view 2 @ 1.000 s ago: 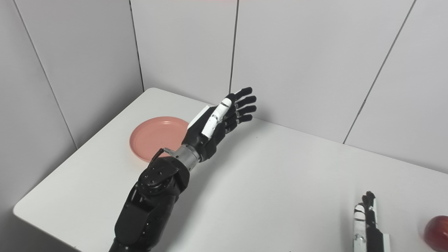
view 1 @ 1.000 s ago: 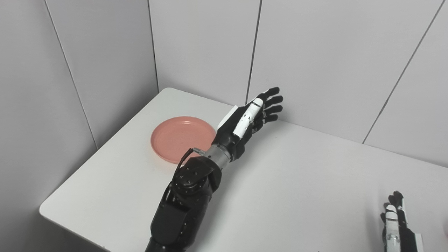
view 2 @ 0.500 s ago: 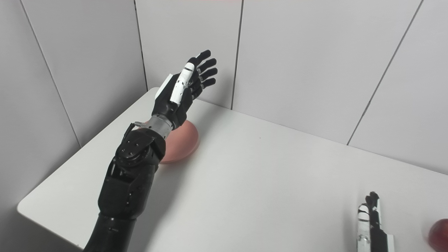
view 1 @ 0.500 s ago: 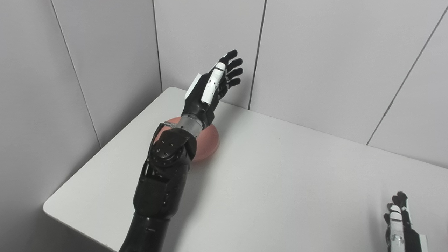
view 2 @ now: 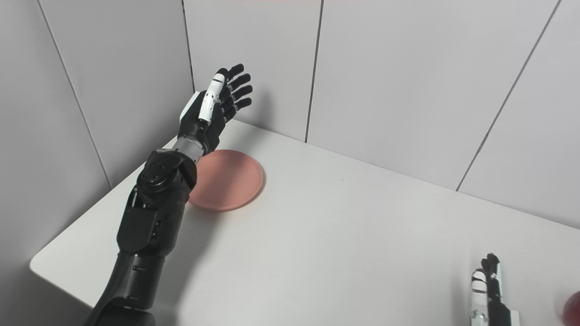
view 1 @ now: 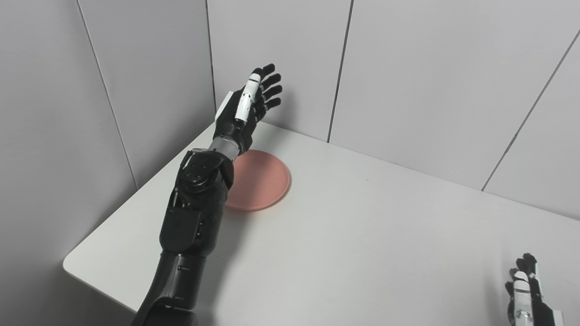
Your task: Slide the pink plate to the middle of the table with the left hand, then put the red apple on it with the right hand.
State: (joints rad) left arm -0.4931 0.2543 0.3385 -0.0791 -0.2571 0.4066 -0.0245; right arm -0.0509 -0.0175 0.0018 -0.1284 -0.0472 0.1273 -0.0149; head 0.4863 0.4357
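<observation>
The pink plate (view 1: 263, 180) lies flat on the white table (view 1: 362, 235) near its far left corner. My left hand (view 1: 247, 108) is raised above the plate's far left edge, open, fingers spread and pointing up and right toward the far wall; its forearm covers the plate's left part. My right hand (view 2: 487, 290) rests at the bottom right with fingers straight and nothing in it. Only a sliver of the red apple (view 2: 573, 307) shows at the right edge of the right eye view, to the right of that hand.
Grey panelled walls (view 1: 408, 68) close in the table on the far side and the left. The table's near left corner (view 1: 72, 267) is rounded and its left edge runs beside my left arm.
My left arm has swung left and lifted, going from right of the plate to above its far left edge. The camera has shifted a little. The right hand has stayed put.
</observation>
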